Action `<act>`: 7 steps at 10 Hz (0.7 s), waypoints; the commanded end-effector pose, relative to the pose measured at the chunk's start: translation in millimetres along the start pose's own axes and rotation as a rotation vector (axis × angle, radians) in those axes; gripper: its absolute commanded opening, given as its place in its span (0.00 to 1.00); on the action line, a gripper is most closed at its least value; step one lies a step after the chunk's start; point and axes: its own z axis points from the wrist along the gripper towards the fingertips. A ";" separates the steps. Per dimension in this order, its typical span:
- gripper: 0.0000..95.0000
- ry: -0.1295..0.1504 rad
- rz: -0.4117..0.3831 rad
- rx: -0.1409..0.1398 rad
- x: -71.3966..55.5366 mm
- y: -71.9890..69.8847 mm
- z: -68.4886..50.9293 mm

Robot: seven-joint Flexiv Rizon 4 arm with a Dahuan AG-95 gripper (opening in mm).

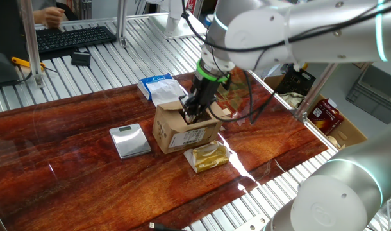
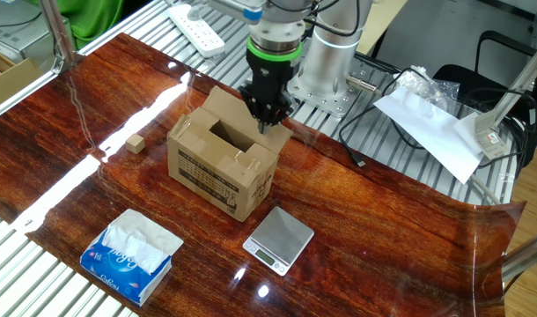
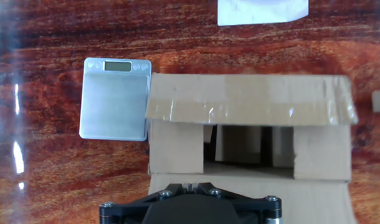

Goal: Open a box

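The box [image 1: 183, 131] is a small brown cardboard carton standing in the middle of the table, with a white printed label on one side. Its top is partly open: one long flap [image 3: 246, 99] is folded outward, two short flaps lie folded inward at the ends, and a dark opening [image 2: 229, 134] shows between them. My gripper [image 2: 267, 123] points straight down with its fingers shut together. Its tips are at the box's rim on the arm's side, right at the flap there [image 3: 240, 190]. In the hand view the gripper [image 3: 188, 185] shows at the bottom edge, shut, with nothing visibly held between its fingers.
A small silver scale [image 1: 130, 140] lies beside the box. A yellow wrapped packet [image 1: 208, 156] lies next to the box, and a blue-and-white tissue packet [image 2: 132, 255] is further off. A small wooden block [image 2: 136, 143] sits on the table. Cables [image 2: 374, 132] trail near the arm's base.
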 end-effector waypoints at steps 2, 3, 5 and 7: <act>0.00 0.001 -0.018 0.002 -9.8 -5.5 3.1; 0.00 0.001 -0.023 0.001 -13.3 -7.5 4.7; 0.00 0.008 -0.022 0.002 -17.7 -9.4 8.0; 0.00 0.009 -0.020 0.002 -19.6 -7.8 6.0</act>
